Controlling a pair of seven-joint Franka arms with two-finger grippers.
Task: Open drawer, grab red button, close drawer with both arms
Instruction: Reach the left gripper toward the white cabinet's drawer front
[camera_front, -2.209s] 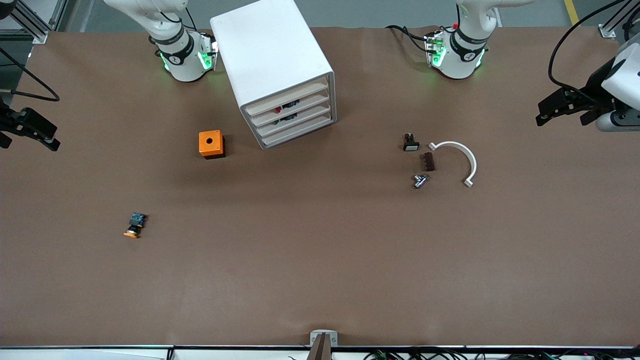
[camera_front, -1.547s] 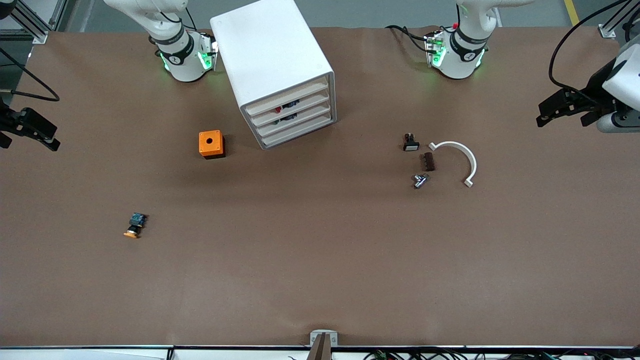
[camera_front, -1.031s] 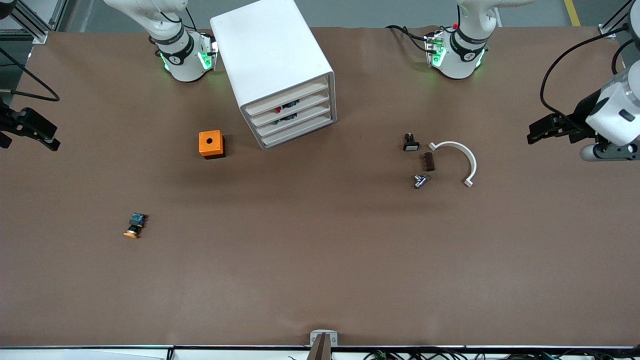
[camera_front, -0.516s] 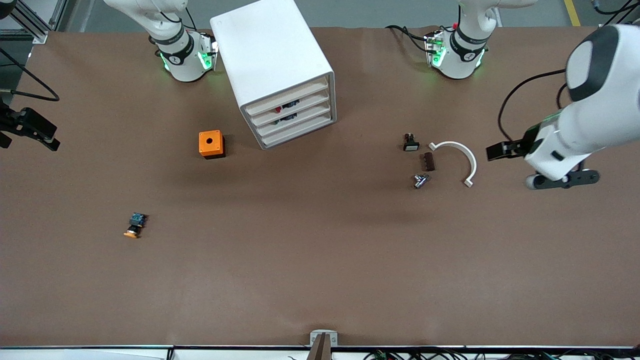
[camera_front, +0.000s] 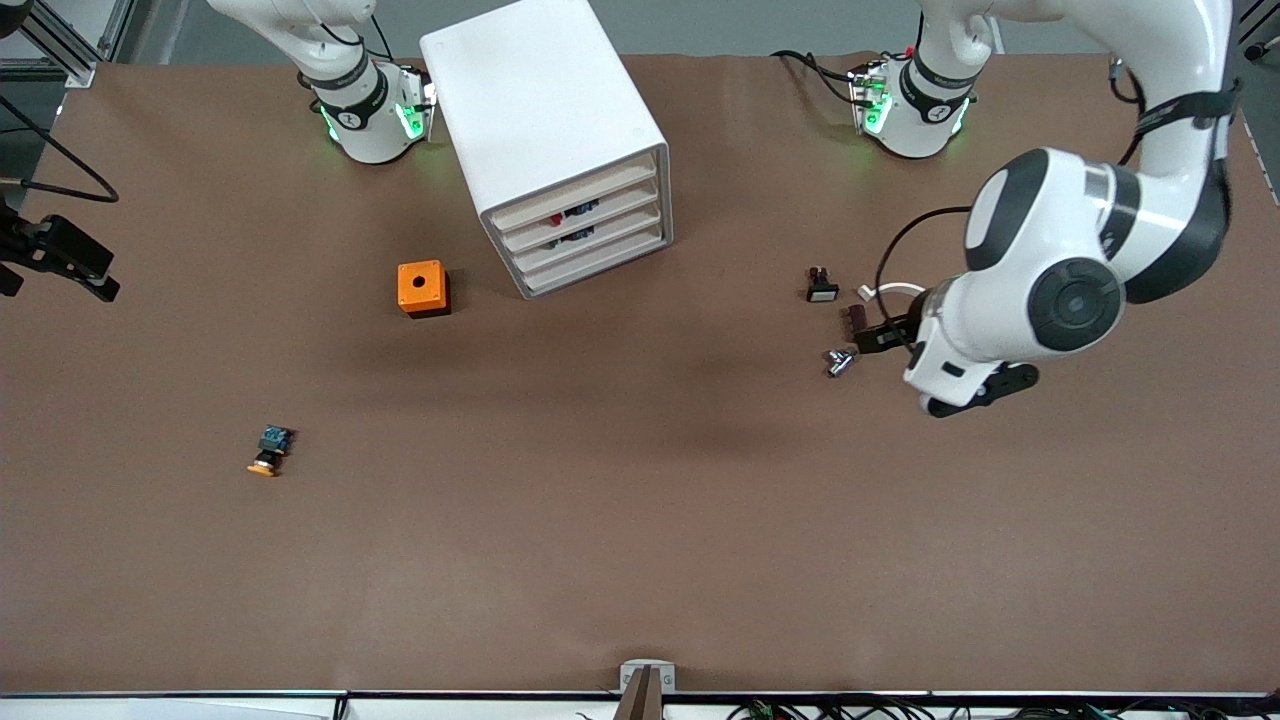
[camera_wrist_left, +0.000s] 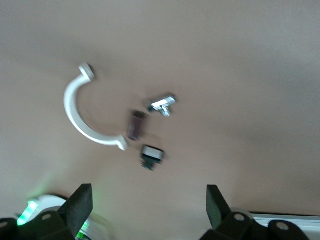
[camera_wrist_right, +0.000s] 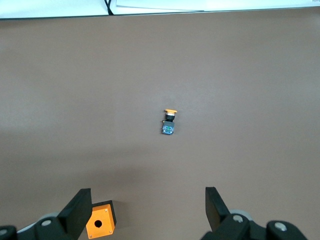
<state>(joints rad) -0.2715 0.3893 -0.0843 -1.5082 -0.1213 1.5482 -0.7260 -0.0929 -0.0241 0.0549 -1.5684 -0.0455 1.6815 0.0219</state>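
Note:
The white cabinet (camera_front: 545, 120) stands near the robots' bases with its four drawers shut. The drawer (camera_front: 625, 203), second counting down, is shut. The button's red cap (camera_front: 557, 218) shows through the gap over that drawer's front. My left gripper (camera_front: 880, 338) is open and empty, up in the air over a group of small parts, well off from the cabinet toward the left arm's end; its wrist view shows the fingers spread wide (camera_wrist_left: 147, 207). My right gripper (camera_front: 60, 262) waits open and empty at the right arm's end of the table, and its fingers also show spread in its wrist view (camera_wrist_right: 146, 210).
An orange cube with a round hole (camera_front: 422, 288) (camera_wrist_right: 100, 226) sits beside the cabinet. An orange-capped button (camera_front: 268, 450) (camera_wrist_right: 169, 123) lies nearer the front camera. Under the left gripper lie a white curved bracket (camera_wrist_left: 80, 120), a brown piece (camera_wrist_left: 135, 125), a metal piece (camera_wrist_left: 162, 103) and a black switch (camera_wrist_left: 151, 156).
My left arm has swung in from the table's end toward the middle, bringing its gripper over the small parts. The right arm, cabinet and loose objects have not moved.

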